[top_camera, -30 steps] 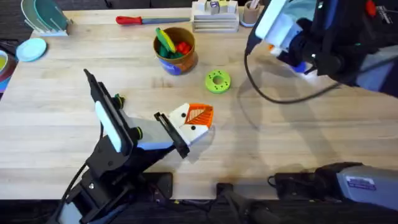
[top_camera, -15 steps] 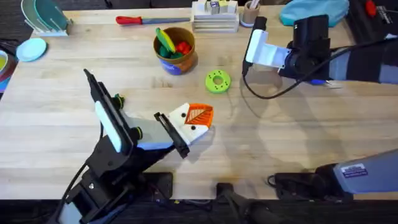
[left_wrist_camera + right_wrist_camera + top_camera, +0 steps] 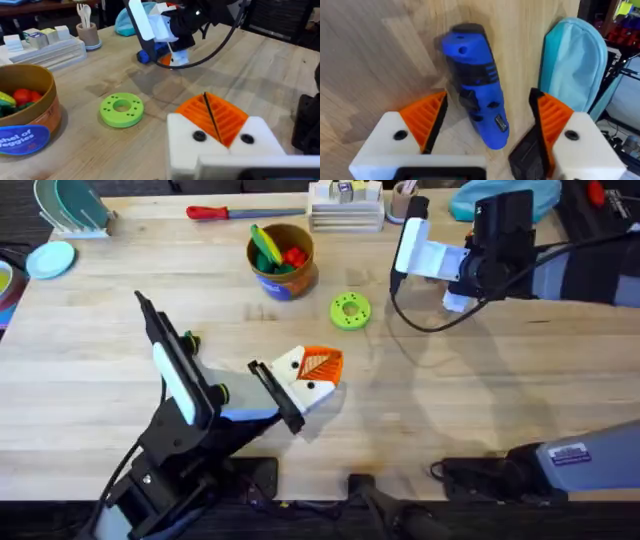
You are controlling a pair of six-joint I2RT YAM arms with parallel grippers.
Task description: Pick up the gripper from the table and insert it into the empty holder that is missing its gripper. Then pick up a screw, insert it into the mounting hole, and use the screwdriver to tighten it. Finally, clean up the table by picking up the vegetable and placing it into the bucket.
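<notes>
Two fingers of the left gripper (image 3: 300, 385) are closed together with nothing between them. Farther off, the right gripper (image 3: 487, 125) has dropped onto the screwdriver (image 3: 475, 82), fingers apart astride it, so tightening likely comes next

The light was bright and even, coming from above. On the table (image 3: 520, 395) the right arm (image 3: 560, 265) and its cable threw soft, pale shadows. The right wrist view was slightly blurred around the screwdriver (image 3: 475, 95), and the near fingers there were out of focus. The left wrist view was sharp in the middle and softer far behind.
</notes>
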